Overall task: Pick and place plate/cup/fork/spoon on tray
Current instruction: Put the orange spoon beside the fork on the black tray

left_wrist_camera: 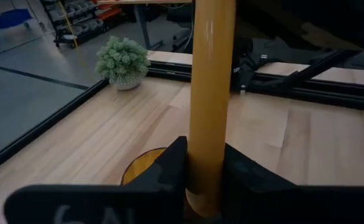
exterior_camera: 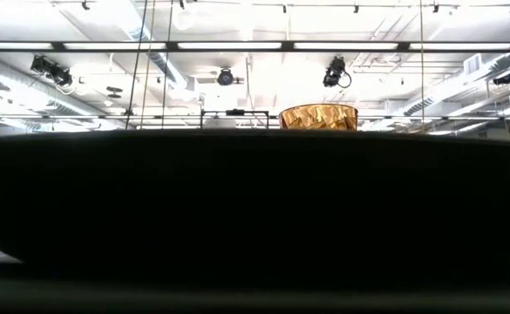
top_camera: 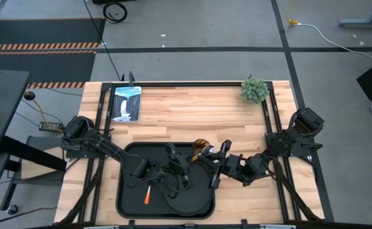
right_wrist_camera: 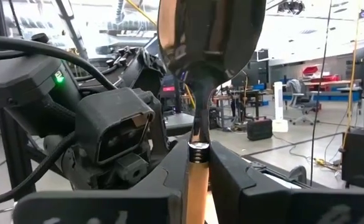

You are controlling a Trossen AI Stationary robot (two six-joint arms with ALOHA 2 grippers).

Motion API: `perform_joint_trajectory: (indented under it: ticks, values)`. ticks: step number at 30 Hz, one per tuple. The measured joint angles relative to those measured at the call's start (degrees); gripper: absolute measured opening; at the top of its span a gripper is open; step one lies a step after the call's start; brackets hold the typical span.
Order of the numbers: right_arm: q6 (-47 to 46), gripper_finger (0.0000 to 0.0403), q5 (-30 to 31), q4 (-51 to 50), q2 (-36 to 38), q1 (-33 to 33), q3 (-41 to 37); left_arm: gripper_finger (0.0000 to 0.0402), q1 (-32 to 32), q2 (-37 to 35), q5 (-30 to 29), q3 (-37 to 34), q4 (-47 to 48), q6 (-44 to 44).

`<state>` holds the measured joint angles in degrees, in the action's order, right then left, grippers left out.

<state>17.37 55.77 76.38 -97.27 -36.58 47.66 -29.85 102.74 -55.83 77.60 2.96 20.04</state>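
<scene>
Spoon (right_wrist_camera: pixel 210 37) — pinched in right hand (right_wrist_camera: pixel 197 168) | left hand (left_wrist_camera: pixel 203 174) pinching orange handle (left_wrist_camera: pixel 211 93) — over tray (top_camera: pixel 128 203)

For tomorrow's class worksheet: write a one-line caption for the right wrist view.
Right tool shut on the spoon, bowl raised, facing the left arm.

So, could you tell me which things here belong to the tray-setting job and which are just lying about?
Job: tray; plate on it; cup; spoon, held in the right hand; orange handle, its utensil end unseen, held in the left hand.
Lying about: small potted plant; waterfall picture.
</scene>
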Motion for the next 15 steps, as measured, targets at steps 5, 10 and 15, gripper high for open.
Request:
perform_joint_trajectory:
  ticks: [5,10,15]
  values:
    - [0.3,0.0077,0.2,-0.7,0.0,0.0,0.0,0.0063,0.0,0.0,0.4,0.0,-0.1,1.1]
    - [-0.7,0.013,0.4,-3.8,-0.1,-0.1,0.0,0.0038,0.0,-0.1,0.2,0.0,-0.4,2.1]
    - [-4.4,0.0186,2.3,-10.4,0.3,-0.6,0.0,0.0032,-0.1,-0.1,0.2,0.0,-0.3,3.1]
